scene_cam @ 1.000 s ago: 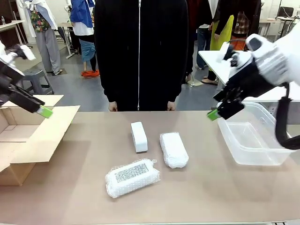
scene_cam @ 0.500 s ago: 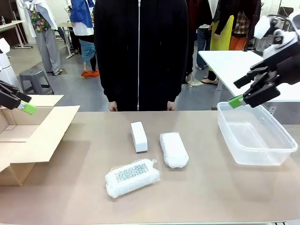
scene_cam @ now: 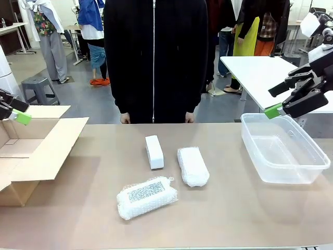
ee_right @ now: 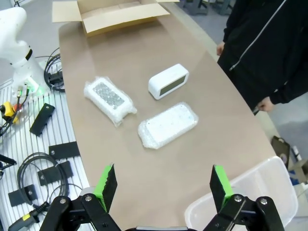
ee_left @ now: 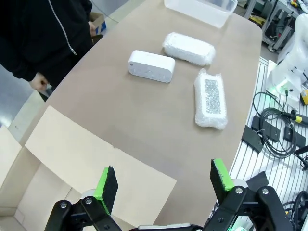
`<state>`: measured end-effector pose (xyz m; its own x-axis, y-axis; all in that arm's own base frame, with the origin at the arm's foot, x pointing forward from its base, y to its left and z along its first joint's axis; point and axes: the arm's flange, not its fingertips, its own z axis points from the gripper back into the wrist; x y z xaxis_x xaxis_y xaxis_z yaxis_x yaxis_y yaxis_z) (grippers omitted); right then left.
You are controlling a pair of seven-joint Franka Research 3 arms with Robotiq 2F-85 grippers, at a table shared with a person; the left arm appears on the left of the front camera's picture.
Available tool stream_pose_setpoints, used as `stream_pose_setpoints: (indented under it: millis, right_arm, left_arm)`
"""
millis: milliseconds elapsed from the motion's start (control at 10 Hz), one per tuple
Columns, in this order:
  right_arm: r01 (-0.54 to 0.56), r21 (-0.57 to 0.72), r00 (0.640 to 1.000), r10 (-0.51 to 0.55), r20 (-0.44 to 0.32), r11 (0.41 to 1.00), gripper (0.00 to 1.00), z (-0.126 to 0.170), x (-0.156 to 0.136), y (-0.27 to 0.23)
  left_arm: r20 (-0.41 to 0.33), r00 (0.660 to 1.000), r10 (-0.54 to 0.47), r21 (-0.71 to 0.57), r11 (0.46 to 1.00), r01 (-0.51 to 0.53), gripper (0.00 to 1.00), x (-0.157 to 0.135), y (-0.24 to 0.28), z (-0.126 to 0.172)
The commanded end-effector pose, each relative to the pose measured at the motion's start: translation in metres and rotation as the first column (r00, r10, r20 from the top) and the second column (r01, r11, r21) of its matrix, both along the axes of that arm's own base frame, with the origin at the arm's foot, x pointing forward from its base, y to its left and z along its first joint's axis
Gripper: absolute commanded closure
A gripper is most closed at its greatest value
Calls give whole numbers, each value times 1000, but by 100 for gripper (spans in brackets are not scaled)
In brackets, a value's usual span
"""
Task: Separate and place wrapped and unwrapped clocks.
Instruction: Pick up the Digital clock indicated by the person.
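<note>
only speckled bundle lies crosswise; white block, plain bundle point toward person.

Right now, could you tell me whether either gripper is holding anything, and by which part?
Nothing is held: the left gripper and right gripper are both open and empty.

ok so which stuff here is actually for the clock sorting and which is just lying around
For the job: unwrapped white clock, plain bubble-wrapped bundle, bubble-wrapped bundle with grey speckled panel; probably also the cardboard box and clear plastic tub, as drop-off spots.

Just lying about: grey stool, white side table, loose black parts and cables.
</note>
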<state>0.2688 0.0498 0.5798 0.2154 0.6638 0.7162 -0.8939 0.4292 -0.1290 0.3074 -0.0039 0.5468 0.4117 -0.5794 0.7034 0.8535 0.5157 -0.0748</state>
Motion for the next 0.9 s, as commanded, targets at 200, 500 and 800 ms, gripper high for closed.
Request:
stream_pose_setpoints:
  millis: [200,500,800]
  right_arm:
    - [-34,20,999,35,-21,999,0,-71,-28,2]
    - [-40,0,999,40,-25,999,0,-70,-25,4]
    - [-15,-15,999,15,-30,1000,0,-10,5,1]
  left_arm:
    - [28,998,-53,-2,999,53,0,-15,-7,-11]
    - [27,999,-45,-5,999,45,0,-10,-5,-12]
    - [12,1000,-27,14,1000,27,0,-3,-4,1]
